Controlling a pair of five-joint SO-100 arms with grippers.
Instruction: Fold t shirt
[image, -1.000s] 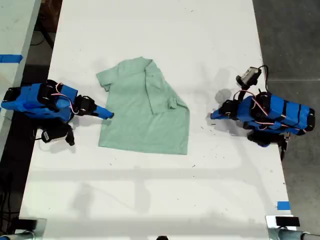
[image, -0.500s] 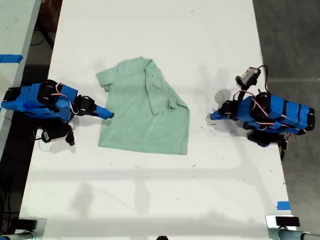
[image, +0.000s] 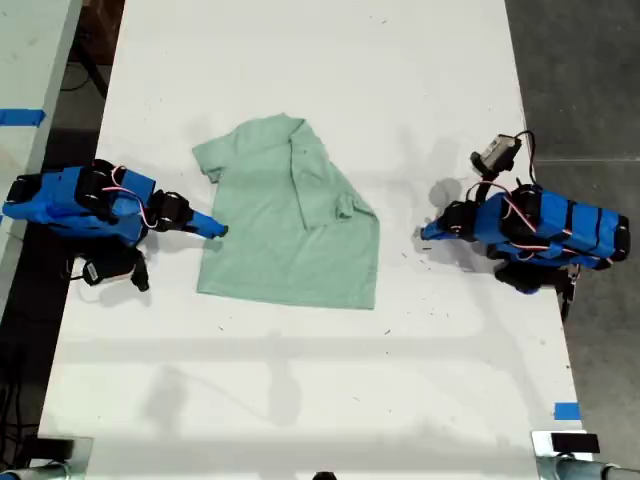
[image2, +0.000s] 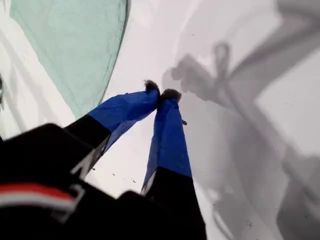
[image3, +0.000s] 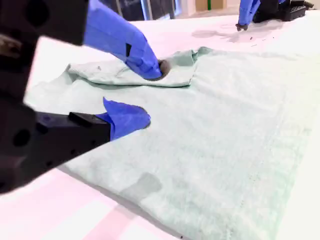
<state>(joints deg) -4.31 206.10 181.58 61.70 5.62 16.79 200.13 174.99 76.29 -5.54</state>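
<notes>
Mint-green t shirt lying partly folded mid-counter, my first pincer pinched closed on nothing beside it, my second pincer gaping wide over its edge, empty

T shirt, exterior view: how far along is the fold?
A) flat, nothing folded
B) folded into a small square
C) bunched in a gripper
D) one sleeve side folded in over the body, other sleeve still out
D: the t shirt has its sleeve on the exterior view's right turned inward over the body, while the sleeve on that view's left lies spread out.
</notes>
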